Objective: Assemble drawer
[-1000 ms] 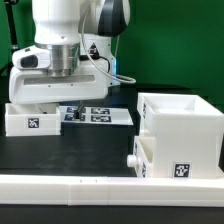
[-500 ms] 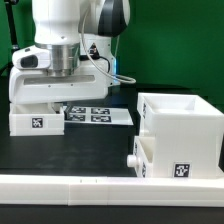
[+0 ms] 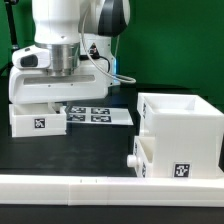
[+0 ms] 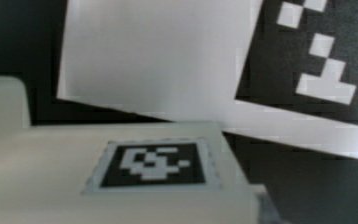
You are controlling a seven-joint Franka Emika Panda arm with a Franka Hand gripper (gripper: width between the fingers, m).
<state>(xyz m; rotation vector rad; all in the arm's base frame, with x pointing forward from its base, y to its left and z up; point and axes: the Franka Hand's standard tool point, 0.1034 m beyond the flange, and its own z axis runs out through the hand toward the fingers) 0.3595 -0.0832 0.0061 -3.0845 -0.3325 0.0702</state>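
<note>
The drawer's large white housing (image 3: 182, 130) stands at the exterior view's right. One tray sits in its lower slot, and its round knob (image 3: 134, 161) sticks out. The second small tray (image 3: 38, 122), with a tag on its front wall, is at the exterior view's left. My gripper (image 3: 42, 103) reaches down into this tray from above and is shut on its wall; the fingertips are hidden. The wrist view shows this tray's tagged wall (image 4: 155, 163) up close. The tray rests on the table.
The marker board (image 3: 96, 115) lies flat just behind and beside the held tray, and it also shows in the wrist view (image 4: 318, 55). A long low white rail (image 3: 100, 188) runs along the front. Black table lies between tray and housing.
The small tray has shifted a little toward the exterior view's right, nearer the marker board. The housing and rail have not moved.
</note>
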